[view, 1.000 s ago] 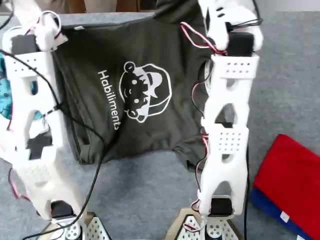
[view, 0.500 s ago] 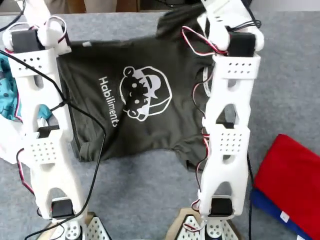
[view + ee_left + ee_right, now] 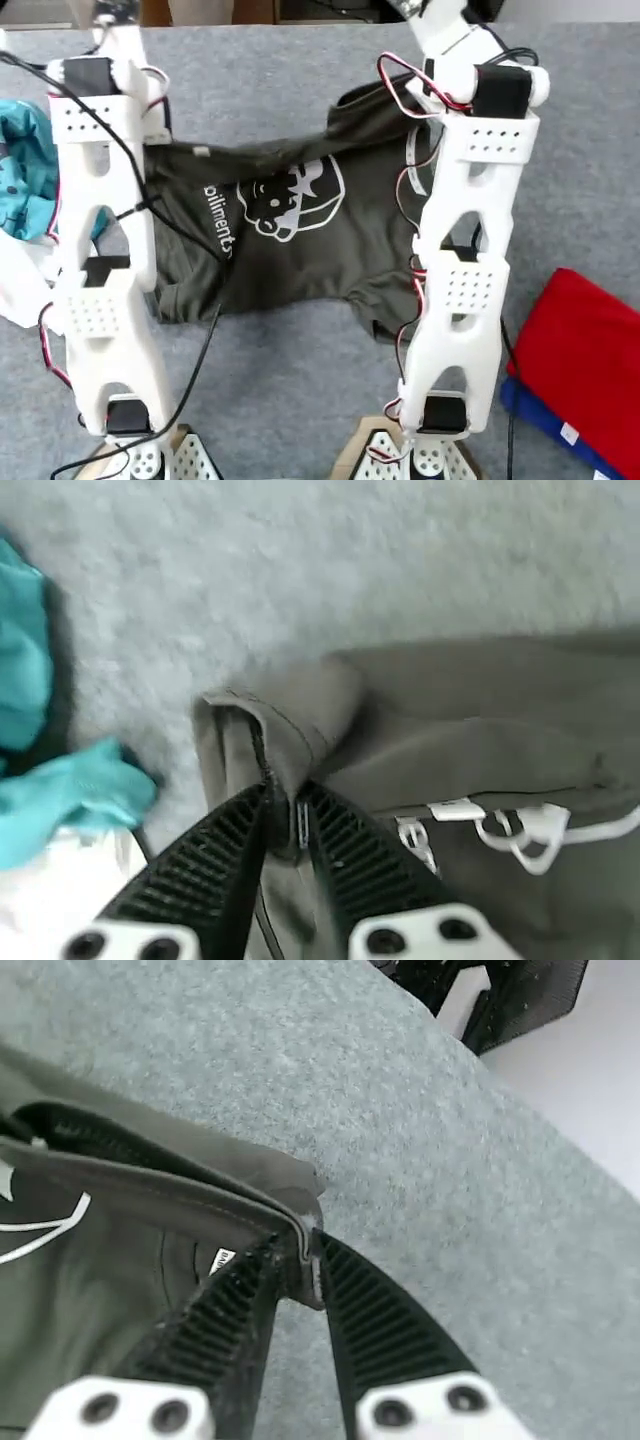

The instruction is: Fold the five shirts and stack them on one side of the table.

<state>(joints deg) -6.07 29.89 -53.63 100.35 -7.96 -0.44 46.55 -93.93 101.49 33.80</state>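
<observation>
Print on the dark olive cotton T-shirt (image 3: 300, 250): one line of white lettering (image 3: 222, 217) runs sideways across the chest, just beside a white round cartoon-face graphic (image 3: 292, 197). The start of the line is tucked under a fold, so only the tail letters show. The small white neck label (image 3: 222, 1258) at the collar has dark marks, too small to read. The folded blue cloth (image 3: 545, 420) near the table edge carries a small white tag (image 3: 570, 433), illegible.

Left end effector (image 3: 283, 798) and right end effector (image 3: 297, 1248) both clamped, arms outstretched.
</observation>
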